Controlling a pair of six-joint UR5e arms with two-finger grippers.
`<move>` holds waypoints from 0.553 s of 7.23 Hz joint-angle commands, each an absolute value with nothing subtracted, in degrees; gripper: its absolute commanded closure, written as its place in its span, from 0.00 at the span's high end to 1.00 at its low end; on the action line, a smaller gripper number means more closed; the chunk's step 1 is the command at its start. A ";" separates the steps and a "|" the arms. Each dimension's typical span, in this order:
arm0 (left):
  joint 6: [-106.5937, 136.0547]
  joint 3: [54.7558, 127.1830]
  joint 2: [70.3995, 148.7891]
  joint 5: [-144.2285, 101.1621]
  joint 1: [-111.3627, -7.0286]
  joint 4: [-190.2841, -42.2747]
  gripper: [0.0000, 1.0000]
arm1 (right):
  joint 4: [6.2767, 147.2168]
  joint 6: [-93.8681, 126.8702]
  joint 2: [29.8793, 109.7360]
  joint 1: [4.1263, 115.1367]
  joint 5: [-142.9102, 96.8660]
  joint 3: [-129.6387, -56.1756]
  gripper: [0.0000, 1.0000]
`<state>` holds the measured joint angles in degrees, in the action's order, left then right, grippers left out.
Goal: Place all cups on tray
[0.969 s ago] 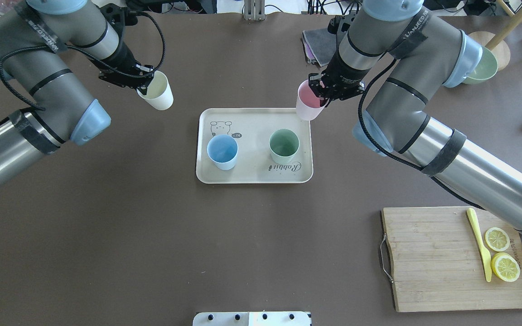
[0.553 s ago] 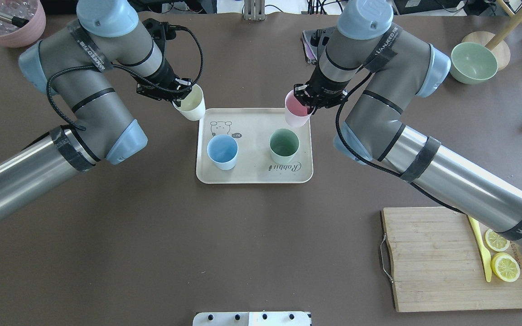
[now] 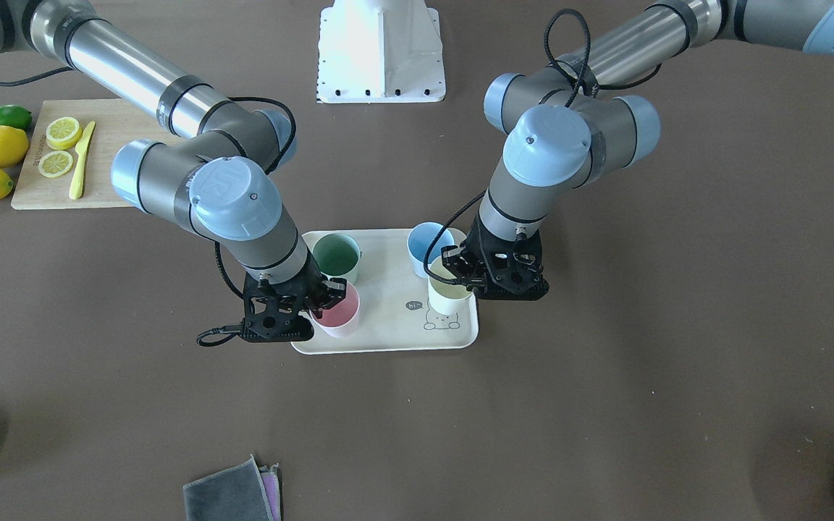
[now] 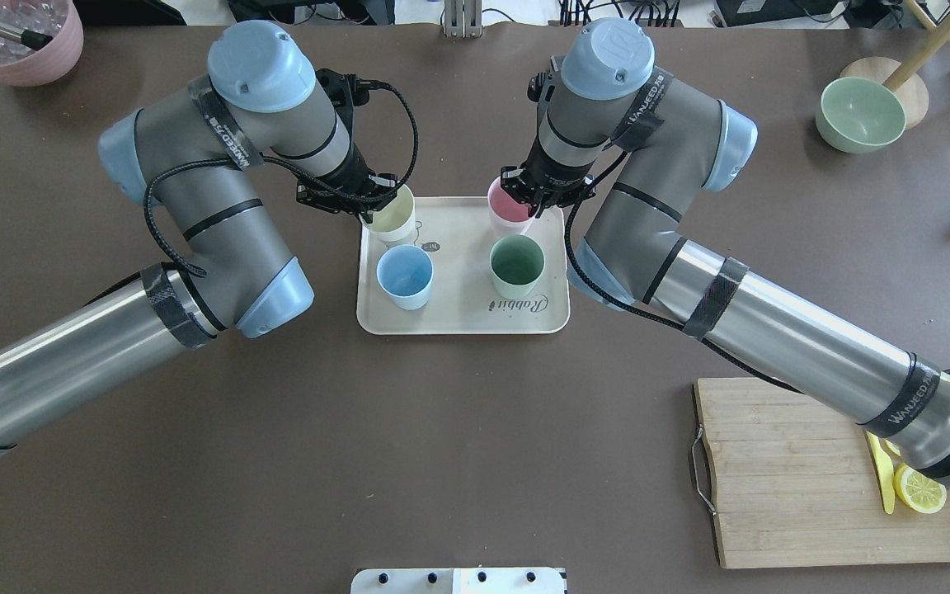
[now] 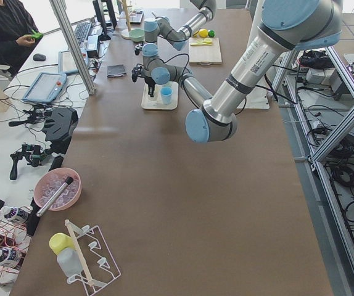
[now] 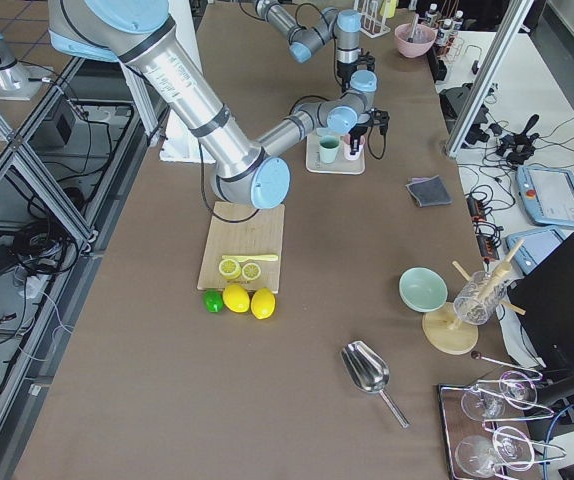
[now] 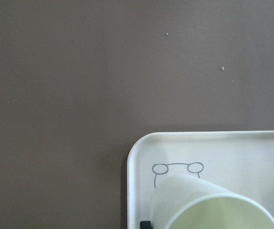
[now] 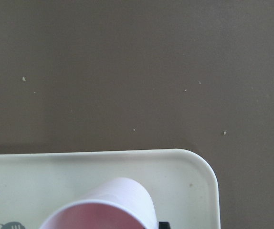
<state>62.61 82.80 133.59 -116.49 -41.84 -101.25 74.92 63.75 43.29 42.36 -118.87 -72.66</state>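
On the table, seen from above, the wooden cutting board lies nearest, at 4 o'clock from the tray; the beige tray sits mid-table; on its near half the light blue cup stands at 7 o'clock and the sage green cup at 5 o'clock, both upright and apart; farther on, the left tool is clenched on the rim of the cream-white cup at the tray's 11 o'clock corner, over the rabbit drawing; the right tool grips the pink cup by its rim at the 1 o'clock corner; whether either held base touches the tray I cannot tell; beyond, a green bowl sits at 2 o'clock and a pink bowl at 10 o'clock.
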 commanded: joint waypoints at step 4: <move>63.72 80.86 134.30 -114.08 -39.90 -101.78 0.00 | 74.97 66.62 42.10 49.10 -126.09 -75.05 1.00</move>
<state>63.70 81.35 134.11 -114.26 -40.06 -101.69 74.95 66.80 41.97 46.18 -122.39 -74.13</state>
